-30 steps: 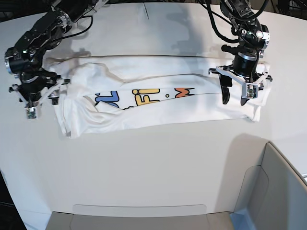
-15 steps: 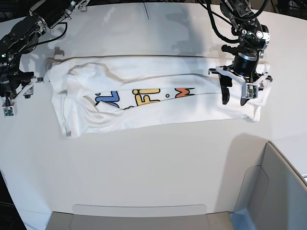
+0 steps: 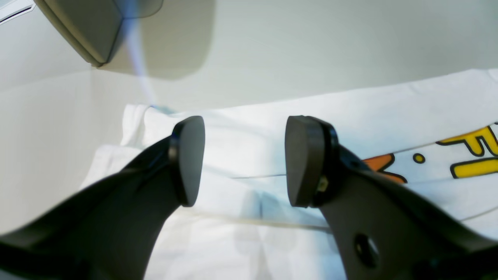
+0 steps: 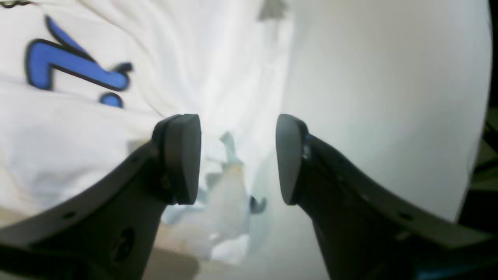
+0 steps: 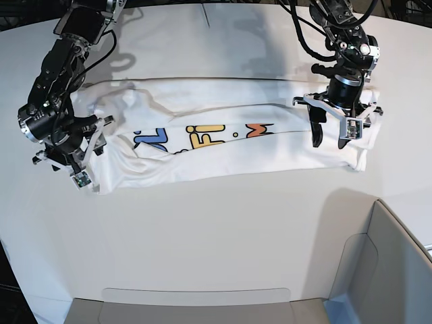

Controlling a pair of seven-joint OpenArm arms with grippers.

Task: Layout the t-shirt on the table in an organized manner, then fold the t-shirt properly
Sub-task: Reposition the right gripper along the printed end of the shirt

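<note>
The white cotton t-shirt (image 5: 223,145) with blue, yellow and orange printed letters lies on the large smooth white desk (image 5: 216,236) as a long horizontal band, folded lengthwise so that only part of the print shows along its middle. The fabric is fairly flat at the base view's right end and bunched into soft ridges at its left end.

Left gripper (image 5: 334,135): positioned over the shirt end at the base view's right. Its jaws are spread apart with nothing between them. In the left wrist view the left gripper (image 3: 245,161) frames overlapping layers of white cloth, with the orange and yellow letters to one side. The tips do not touch the fabric.

Right gripper (image 5: 64,162): positioned at the bunched shirt end at the base view's left. Its jaws are spread wide and hold nothing. In the right wrist view the right gripper (image 4: 238,159) frames the shirt's edge where cloth meets bare desk, with a blue letter nearby.

A grey-white plastic bin (image 5: 385,270) stands at the desk's near corner, well apart from the shirt.
</note>
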